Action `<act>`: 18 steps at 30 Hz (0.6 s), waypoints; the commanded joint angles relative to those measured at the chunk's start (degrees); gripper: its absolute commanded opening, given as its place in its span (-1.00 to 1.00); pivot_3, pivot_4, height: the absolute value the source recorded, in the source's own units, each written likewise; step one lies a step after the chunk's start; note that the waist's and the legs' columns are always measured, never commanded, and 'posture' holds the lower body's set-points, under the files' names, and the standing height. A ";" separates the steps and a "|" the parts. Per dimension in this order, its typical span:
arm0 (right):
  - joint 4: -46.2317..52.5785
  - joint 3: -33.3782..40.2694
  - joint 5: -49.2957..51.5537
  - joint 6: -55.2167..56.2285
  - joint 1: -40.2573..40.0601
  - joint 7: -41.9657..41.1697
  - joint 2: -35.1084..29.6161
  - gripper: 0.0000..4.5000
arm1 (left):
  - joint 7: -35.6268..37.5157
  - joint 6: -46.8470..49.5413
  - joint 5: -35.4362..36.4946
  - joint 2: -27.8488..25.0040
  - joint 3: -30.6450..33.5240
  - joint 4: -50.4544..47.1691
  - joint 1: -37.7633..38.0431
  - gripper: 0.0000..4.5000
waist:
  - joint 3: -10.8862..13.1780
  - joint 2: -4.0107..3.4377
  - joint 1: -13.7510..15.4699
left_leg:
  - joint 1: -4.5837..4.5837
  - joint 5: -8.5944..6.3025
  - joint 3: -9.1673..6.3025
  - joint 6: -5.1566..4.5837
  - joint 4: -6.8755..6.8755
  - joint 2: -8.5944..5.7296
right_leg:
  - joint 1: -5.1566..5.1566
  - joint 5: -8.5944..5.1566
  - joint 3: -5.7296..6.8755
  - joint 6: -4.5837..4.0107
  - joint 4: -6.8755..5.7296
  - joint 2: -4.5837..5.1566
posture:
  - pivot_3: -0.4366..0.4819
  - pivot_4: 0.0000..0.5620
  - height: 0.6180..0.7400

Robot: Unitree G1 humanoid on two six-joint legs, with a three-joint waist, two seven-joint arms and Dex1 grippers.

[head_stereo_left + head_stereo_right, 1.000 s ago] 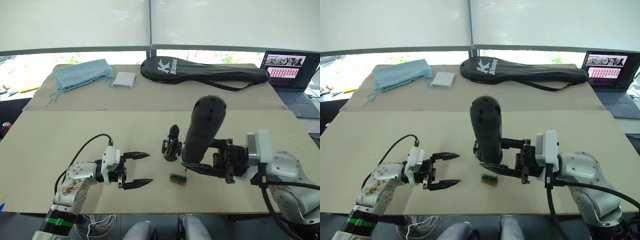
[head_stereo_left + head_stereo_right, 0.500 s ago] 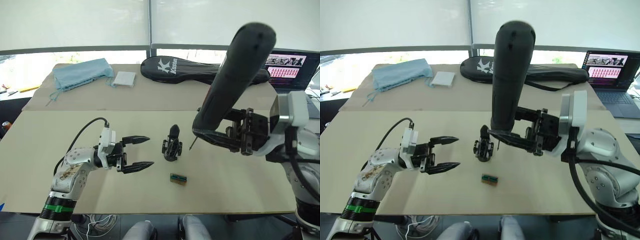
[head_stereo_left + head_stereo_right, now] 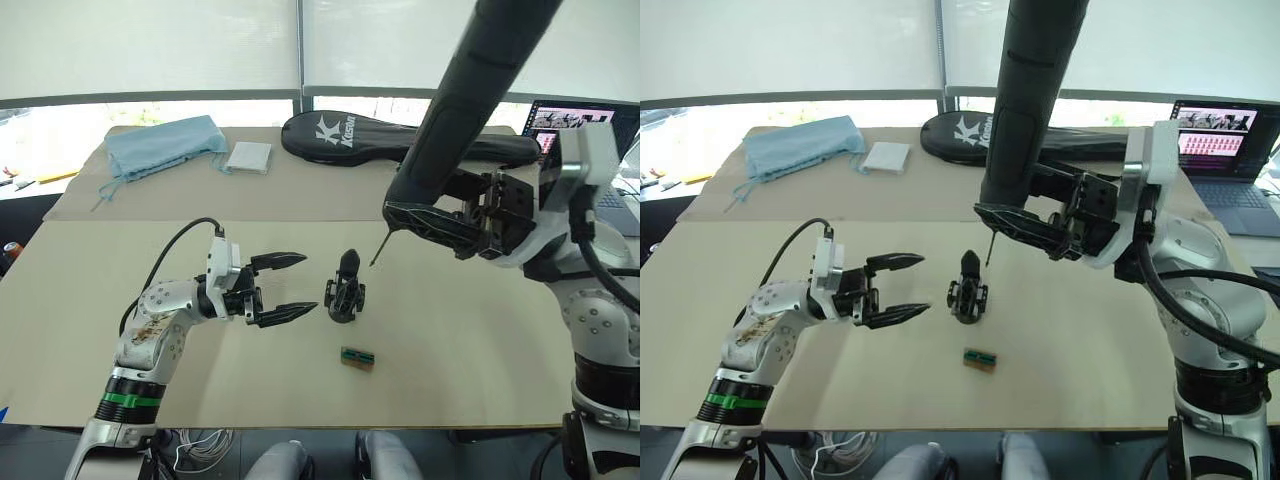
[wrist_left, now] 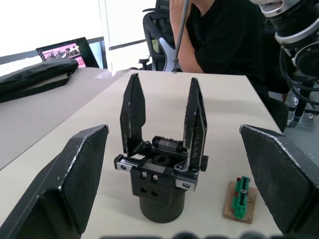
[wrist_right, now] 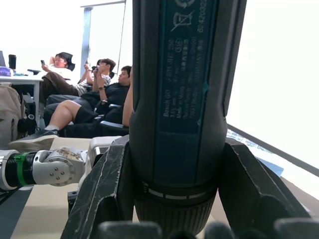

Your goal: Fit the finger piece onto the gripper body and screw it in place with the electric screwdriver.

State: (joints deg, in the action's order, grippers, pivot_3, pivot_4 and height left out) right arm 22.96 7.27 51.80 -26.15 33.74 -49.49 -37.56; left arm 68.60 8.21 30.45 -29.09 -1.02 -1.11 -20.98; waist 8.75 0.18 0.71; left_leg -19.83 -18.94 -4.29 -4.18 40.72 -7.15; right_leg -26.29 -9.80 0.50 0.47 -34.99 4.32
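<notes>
While the gripper body [image 3: 343,296] stands mid-tabletop with both fingers apparently fitted, screwing remains. Right gripper [image 3: 440,221] pinches the electric screwdriver [image 3: 470,95], now lifted higher than a second ago, bit above the body. Left gripper [image 3: 285,288], fingers spread, has closed in beside it

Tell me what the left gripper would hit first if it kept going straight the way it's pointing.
Most likely the gripper body: the open left gripper points at it, and in the left wrist view it stands centred between the fingers.
</notes>
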 commanded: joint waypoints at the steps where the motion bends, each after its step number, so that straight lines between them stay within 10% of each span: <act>1: 0.24 0.26 -0.20 0.40 3.19 0.26 1.17 -0.15 | -0.22 -1.55 -0.79 -0.11 0.91 0.59 -1.11 1.00 | 0.00 -0.01 -0.03 | 0.00 0.00 0.00 0.00 0.00 0.00 | -0.01 0.00 0.00 0.00 0.00 0.00 | -0.05 -0.47 1.00; 18: -3.14 -6.95 -6.79 0.42 6.75 0.00 9.08 -0.15 | -0.10 -1.97 -3.43 0.40 -0.42 1.21 1.64 1.00 | 0.00 -0.01 -0.02 | -0.02 0.00 0.00 0.00 0.01 -0.02 | -0.05 0.01 0.13 -0.02 -0.03 0.00 | -0.05 -0.47 1.00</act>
State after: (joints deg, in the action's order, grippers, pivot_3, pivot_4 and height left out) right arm 18.41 -0.99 44.90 -26.27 39.28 -49.46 -28.64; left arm 68.36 7.55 27.06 -28.80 -1.43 0.95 -19.31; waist 8.75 0.17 0.69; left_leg -19.85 -18.94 -4.29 -4.18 40.73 -7.18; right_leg -26.34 -9.79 0.63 0.45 -35.01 4.32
